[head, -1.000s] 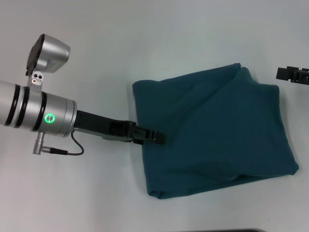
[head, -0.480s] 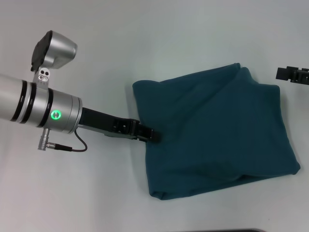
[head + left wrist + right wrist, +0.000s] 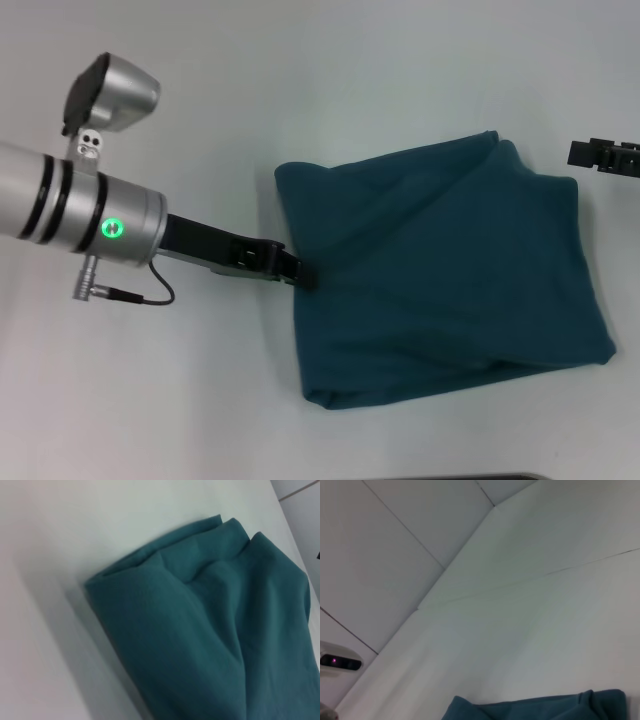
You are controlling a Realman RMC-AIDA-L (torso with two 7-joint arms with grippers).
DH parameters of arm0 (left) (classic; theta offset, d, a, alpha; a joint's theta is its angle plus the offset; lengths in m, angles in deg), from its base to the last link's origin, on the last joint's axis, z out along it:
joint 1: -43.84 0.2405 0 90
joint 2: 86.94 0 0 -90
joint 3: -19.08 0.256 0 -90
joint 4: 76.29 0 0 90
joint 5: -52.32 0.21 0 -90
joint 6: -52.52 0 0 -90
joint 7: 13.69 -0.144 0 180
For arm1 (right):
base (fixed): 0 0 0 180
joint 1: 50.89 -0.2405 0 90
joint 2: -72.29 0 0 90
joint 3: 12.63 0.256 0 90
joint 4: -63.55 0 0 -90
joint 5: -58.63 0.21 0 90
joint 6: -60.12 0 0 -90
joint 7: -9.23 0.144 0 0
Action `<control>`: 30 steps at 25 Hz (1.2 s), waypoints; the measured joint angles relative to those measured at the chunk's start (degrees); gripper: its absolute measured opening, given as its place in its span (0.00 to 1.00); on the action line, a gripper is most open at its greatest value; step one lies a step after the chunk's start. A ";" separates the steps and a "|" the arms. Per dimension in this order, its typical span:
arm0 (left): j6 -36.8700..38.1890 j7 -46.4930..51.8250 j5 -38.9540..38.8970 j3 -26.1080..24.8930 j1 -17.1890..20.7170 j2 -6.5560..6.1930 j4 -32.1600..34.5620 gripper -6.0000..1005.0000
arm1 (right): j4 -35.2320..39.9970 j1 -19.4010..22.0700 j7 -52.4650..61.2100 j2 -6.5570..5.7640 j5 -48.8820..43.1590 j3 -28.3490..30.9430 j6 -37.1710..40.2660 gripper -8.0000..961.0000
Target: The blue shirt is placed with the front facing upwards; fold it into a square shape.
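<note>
The blue shirt (image 3: 450, 270) lies folded into a rough, slightly skewed square on the white table (image 3: 300, 80); plain teal cloth faces up and no lettering shows. Its layered corner fills the left wrist view (image 3: 200, 630), and one edge shows in the right wrist view (image 3: 535, 707). My left gripper (image 3: 303, 275) reaches in low from the left and sits right at the shirt's left edge, about halfway along it. My right gripper (image 3: 603, 155) is parked at the far right, just beyond the shirt's upper right corner and apart from it.
Bare white tabletop surrounds the shirt on the left and far sides. A dark strip (image 3: 500, 477) runs along the near edge. The right wrist view shows pale wall panels (image 3: 420, 525) and a small dark device with a red light (image 3: 337, 661).
My left gripper has drawn back to the left, from lying over the shirt's left border to just at its edge. The shirt and right gripper have stayed in place.
</note>
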 joint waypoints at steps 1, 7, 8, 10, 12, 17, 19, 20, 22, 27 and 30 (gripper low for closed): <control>0.25 0.00 0.00 -0.09 0.02 -0.40 -0.16 0.13 | -0.06 0.00 -0.03 0.04 0.00 0.03 0.00 0.80; 1.92 -0.15 -0.36 -0.66 0.09 -3.76 -0.64 0.08 | -0.27 0.01 -0.12 0.24 0.08 0.29 0.02 0.80; 2.20 -0.18 -0.36 -0.66 0.05 -4.33 -0.65 0.08 | -0.28 -0.02 -0.08 0.30 0.08 0.30 -0.03 0.80; 2.36 -0.14 -0.26 -0.72 -0.10 -5.71 -0.65 0.09 | -0.29 -0.20 0.07 0.47 0.04 0.17 -0.24 0.80; 2.40 -0.05 -0.08 -0.97 -0.16 -6.86 -0.65 0.09 | -0.31 -0.50 0.20 0.61 0.02 0.00 -0.34 0.80; 2.50 0.00 -0.01 -2.27 -0.03 -9.69 -0.47 0.11 | -0.35 -1.50 0.31 1.20 0.00 -0.09 -0.37 0.80; 2.46 0.03 0.00 -2.48 0.10 -10.39 -0.34 0.11 | -0.50 -1.95 0.36 1.38 0.00 -0.10 -0.46 0.80; 2.44 0.05 0.01 -2.58 0.16 -10.60 -0.30 0.12 | -0.74 -2.17 0.36 1.43 0.00 -0.11 -0.49 0.80; 2.22 0.05 0.01 -2.74 0.33 -10.85 -0.25 0.12 | -1.55 -2.64 0.37 1.47 -0.03 -0.17 -0.74 0.80; 2.51 -0.10 0.01 -2.20 0.43 -10.33 -0.21 0.14 | -4.10 -3.52 0.43 1.37 -0.36 -1.60 -2.56 0.80; 3.38 -0.39 0.01 -2.10 0.45 -9.96 -0.37 0.15 | -5.86 -4.18 1.55 1.13 -1.38 -2.58 -4.02 0.80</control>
